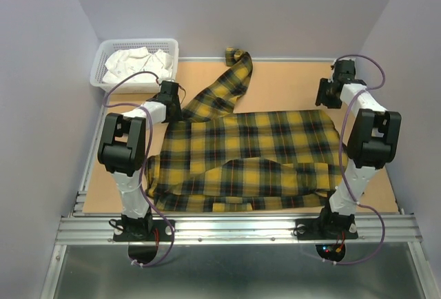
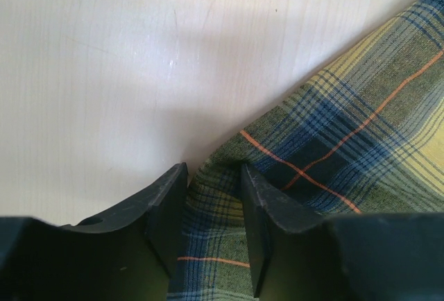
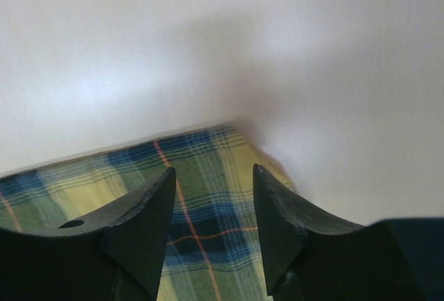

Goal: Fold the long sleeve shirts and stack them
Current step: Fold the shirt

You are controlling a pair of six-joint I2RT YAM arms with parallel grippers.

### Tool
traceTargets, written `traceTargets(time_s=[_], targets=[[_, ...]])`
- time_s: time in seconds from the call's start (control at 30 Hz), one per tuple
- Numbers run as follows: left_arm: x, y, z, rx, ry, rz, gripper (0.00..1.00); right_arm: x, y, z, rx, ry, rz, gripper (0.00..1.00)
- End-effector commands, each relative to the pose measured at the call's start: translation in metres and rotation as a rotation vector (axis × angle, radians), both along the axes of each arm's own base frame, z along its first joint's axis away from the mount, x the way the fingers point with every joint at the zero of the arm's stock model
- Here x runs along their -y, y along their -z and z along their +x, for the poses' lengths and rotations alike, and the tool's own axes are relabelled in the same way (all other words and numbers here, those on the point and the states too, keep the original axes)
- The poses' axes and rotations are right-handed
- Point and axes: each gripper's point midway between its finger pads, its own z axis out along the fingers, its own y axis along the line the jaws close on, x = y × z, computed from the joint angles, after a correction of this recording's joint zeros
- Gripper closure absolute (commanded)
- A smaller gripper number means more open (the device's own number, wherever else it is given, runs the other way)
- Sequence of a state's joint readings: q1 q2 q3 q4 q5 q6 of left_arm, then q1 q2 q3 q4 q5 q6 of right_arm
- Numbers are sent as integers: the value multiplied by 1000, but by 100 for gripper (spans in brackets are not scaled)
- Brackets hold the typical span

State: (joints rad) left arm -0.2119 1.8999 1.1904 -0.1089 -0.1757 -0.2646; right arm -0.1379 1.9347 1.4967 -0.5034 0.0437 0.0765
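Right under my nose, my left tool (image 2: pixel 213 170): its two dark fingers (image 2: pixel 163 211) stand a little apart with a raised fold of the long sleeve shirt (image 2: pixel 347 127) filling the gap between them (pinched or merely straddled, I cannot tell from here). That fold sits at the very edge of the cloth, pale worktop (image 2: pixel 139 58) bare just beyond it. Over to my right tool (image 3: pixel 214 171): fingers apart, nothing between them, hanging above a corner of the same yellow plaid, and the picture is soft with blur. From above, the shirt lies spread across the middle of the worktop, yellow with dark navy checks and thin red lines, its body running from my left arm to my right. One sleeve (image 1: pixel 231 82) stretches away toward the far edge and ends in a crumpled cuff; the other lies folded across the front. My left tool is down at the shirt's far left corner, where that sleeve begins, my right at the far right corner. A white basket (image 1: pixel 138 41) sits at the far left, white cloths (image 1: pixel 138 63) heaped inside.
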Motion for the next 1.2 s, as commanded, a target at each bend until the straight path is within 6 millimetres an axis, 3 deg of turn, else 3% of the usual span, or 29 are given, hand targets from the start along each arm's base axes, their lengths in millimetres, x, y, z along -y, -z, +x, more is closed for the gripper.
traceTargets(time_s=[0.0, 0.17, 0.33, 0.6, 1.07, 1.17], targets=[[-2, 20, -10, -79, 14, 12, 56, 25, -17, 22, 65, -57, -48, 50], [0, 22, -8, -84, 20, 6, 63, 30, -4, 23, 50, -122, -16, 50], [0, 22, -8, -86, 22, 5, 65, 23, 8, 28, 44, -193, 30, 50], [1, 23, -8, -87, 27, 1, 68, 8, 7, 32, 66, -268, 89, 50], [1, 22, -8, -84, 29, 3, 74, 0, 43, 29, 1, -306, 143, 51], [1, 22, -8, -84, 27, 3, 76, -5, 47, 25, -13, -324, 163, 60]])
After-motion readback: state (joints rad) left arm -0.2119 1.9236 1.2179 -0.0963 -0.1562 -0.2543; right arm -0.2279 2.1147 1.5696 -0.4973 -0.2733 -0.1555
